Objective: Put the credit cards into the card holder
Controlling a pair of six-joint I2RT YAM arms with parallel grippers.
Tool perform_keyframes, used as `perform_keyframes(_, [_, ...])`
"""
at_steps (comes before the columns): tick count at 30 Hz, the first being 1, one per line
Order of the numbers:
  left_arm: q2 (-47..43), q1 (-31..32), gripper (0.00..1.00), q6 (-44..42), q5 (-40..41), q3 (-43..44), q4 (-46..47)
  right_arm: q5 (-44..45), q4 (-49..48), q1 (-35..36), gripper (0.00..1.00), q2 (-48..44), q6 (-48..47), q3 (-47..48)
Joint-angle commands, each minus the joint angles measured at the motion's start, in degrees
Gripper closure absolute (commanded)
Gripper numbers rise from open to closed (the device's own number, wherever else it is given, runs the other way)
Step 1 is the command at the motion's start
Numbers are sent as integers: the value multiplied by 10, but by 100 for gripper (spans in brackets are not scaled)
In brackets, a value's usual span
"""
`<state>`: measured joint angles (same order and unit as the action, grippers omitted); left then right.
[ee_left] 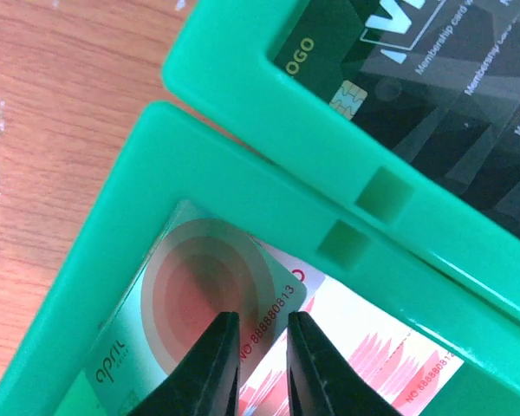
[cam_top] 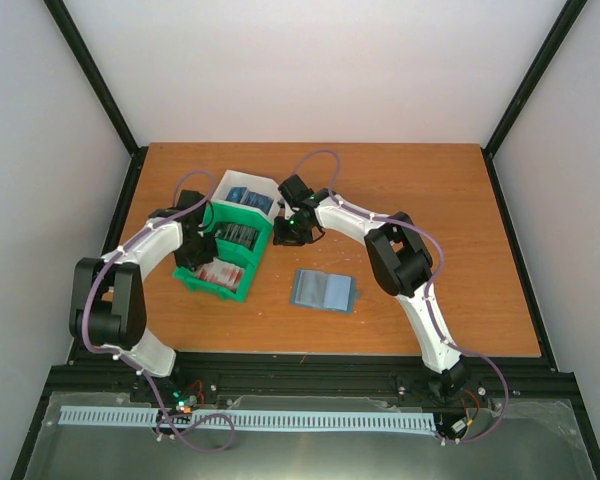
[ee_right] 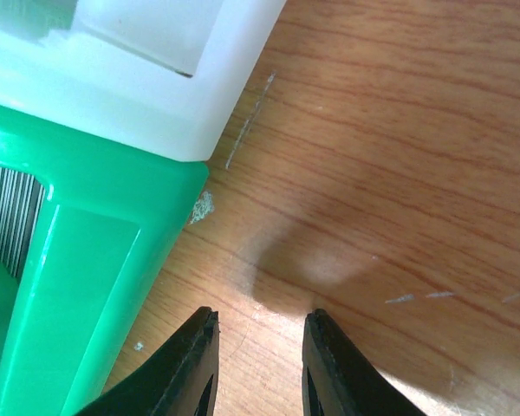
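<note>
The card holder (cam_top: 325,290) lies opened flat on the table, grey-blue inside, away from both grippers. Credit cards sit in bins: red ones (cam_top: 218,271) in the near green bin (cam_top: 210,288), dark ones (cam_top: 237,236) in the middle one, blue ones (cam_top: 250,196) in the white bin (cam_top: 232,180). My left gripper (ee_left: 263,334) is down in the near bin, its fingers a narrow gap apart over the corner of a card with red rings (ee_left: 199,286). That card rests tilted on a red and white card (ee_left: 373,355). My right gripper (ee_right: 260,325) hangs open over bare wood.
The green bin wall (ee_left: 243,173) rings the left fingers closely, and a dark card (ee_left: 433,78) shows in the bin beyond. Beside the right gripper stand the corners of the green bin (ee_right: 78,260) and the white bin (ee_right: 156,87). Black frame posts edge the table.
</note>
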<state>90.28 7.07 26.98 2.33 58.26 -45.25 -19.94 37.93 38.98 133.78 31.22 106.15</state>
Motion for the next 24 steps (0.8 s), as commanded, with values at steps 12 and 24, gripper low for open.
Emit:
perform_keyframes(12, [-26, -7, 84, 19, 94, -3, -22, 4, 5, 0, 72, 6, -4, 9])
perform_keyframes(24, [3, -7, 84, 3, 102, 1, -19, 4, 3, 0, 72, 4, -3, 8])
